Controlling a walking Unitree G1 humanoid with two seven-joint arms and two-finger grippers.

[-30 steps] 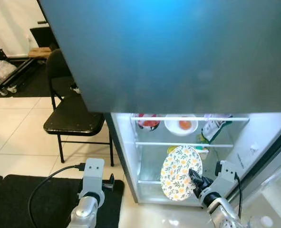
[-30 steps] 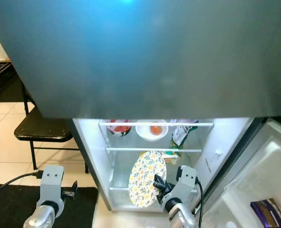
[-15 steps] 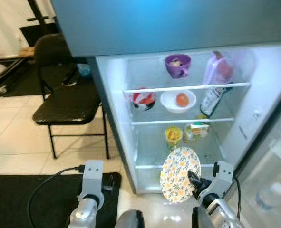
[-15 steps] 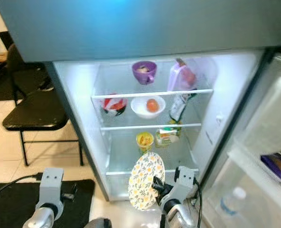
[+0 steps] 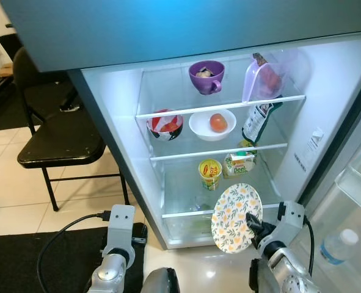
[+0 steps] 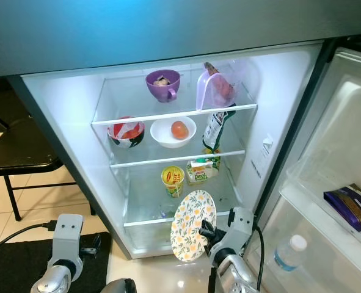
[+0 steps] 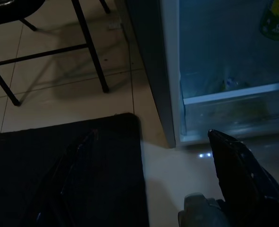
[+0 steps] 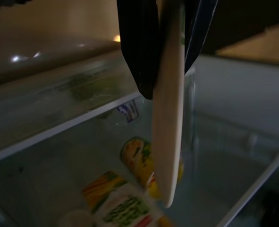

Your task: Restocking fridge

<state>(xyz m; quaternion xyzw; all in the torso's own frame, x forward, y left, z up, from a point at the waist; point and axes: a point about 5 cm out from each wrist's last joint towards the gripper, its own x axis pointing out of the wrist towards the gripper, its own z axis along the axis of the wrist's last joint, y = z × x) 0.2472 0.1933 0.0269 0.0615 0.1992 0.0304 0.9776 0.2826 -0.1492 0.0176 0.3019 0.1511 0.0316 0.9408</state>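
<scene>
The fridge (image 5: 113,140) stands open in front of me, lit inside. My right gripper (image 5: 254,223) is shut on the rim of a floral plate (image 5: 234,209), held upright on its edge just outside the lowest shelf (image 5: 186,213). In the right wrist view the plate (image 8: 170,118) is edge-on between the black fingers (image 8: 137,42), with a yellow can (image 8: 139,158) and a green carton (image 8: 125,208) behind it. My left arm (image 5: 120,235) hangs low by the fridge's left corner. Its gripper (image 7: 151,137) is open over the floor.
Shelves hold a purple cup (image 5: 206,76), a pink-lidded container (image 5: 266,79), a red-and-white bowl (image 5: 166,124), a white bowl with an orange fruit (image 5: 212,124) and a pouch (image 5: 256,122). The door at right holds a bottle (image 5: 333,247) and a purple packet (image 6: 351,204). A black chair (image 5: 52,140) and mat (image 5: 46,256) lie left.
The camera has shifted, bringing the upper shelves and the door rack into view. The right gripper still holds the plate before the lowest shelf. The left arm stays low.
</scene>
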